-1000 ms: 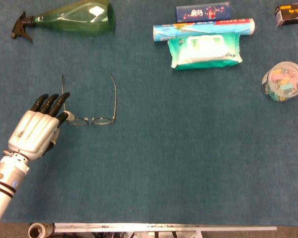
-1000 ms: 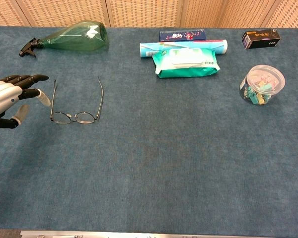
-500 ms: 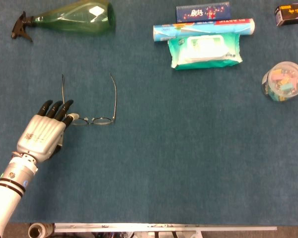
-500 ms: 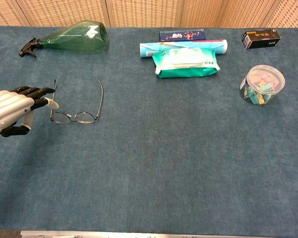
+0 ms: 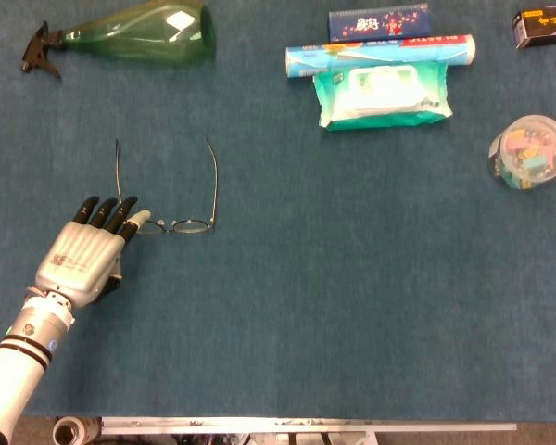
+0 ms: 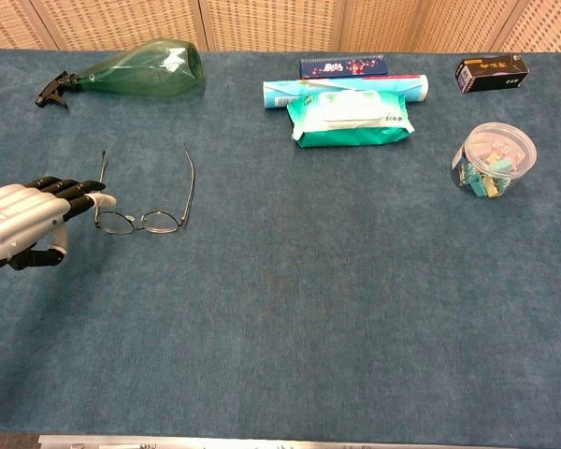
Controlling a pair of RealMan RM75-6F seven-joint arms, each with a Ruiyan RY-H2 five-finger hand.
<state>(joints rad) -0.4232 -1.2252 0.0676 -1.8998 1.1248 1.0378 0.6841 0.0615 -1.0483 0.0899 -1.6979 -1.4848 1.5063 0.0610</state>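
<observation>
Table (image 5: 352, 306) cloth, blue and fuzzy, spreads out under the hand and far off to its right side. It is the biggest thing. Next biggest is the green spray bottle (image 5: 139, 32), lying on its side far ahead of the hand, at the back edge.

Far to the right of the hand and ahead of it lies a green pack of wipes (image 5: 385, 93). A long roll in a blue and white wrapper (image 5: 380, 56) touches the pack on its far side. A small dark blue box (image 5: 380, 20) lies just behind that roll.

The left hand (image 5: 82, 260) is silver with black fingers (image 5: 107, 213). It lies low over the cloth with its back facing up. Its fingers are stretched out close together and it holds nothing. One pale fingertip is at the left end of the glasses, and I cannot tell if it touches them.

The glasses (image 5: 171, 225) lie on the cloth just in front of the fingers and a bit to the right. Their two thin arms are open and point away from the hand.

Way off to the right sits a round clear tub (image 5: 529, 151) with colored clips inside. A little black box (image 5: 543, 26) lies in the far right corner.
</observation>
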